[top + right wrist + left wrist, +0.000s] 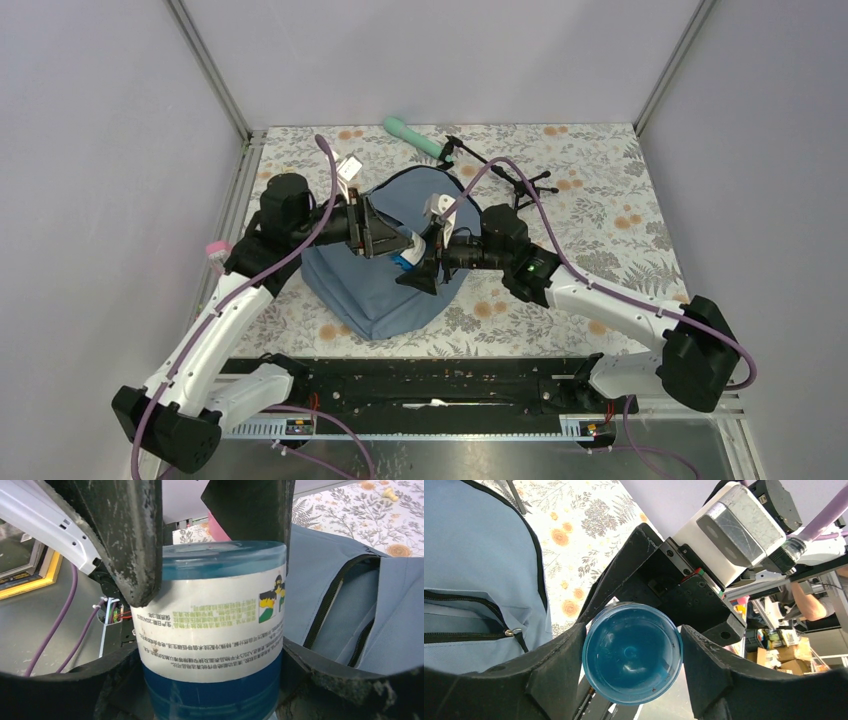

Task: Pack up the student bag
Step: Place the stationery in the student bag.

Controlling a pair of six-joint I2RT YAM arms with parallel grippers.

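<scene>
Rail (430, 385) carrying both arm bases runs along the bottom edge of the top view. Above it, at frame centre, the bag (385, 290) lies flat on the floral table (610, 215). Over the bag's upper half the left gripper (392, 243) and the right gripper (425, 262) meet nose to nose, with a blue jar (406, 259) between them. A teal tool (415, 137) and a black stand (515, 178) lie at the upper centre, apart from the bag.

Left wrist view: the jar's round blue end fills the lower centre. The left gripper's fingers (556, 677) flank it on both sides, opening. The right gripper's black body stands just behind the jar. The bag fills the left side of the frame, with its dark zip at mid-left.

Right wrist view: the jar stands at centre, showing a white printed label. The left gripper's fingers (132, 535) flank its upper end. The right gripper's own fingers (345, 685) flank its lower part from the bottom corners. They are pressing on it. The bag fills the right side, with its zip open.
</scene>
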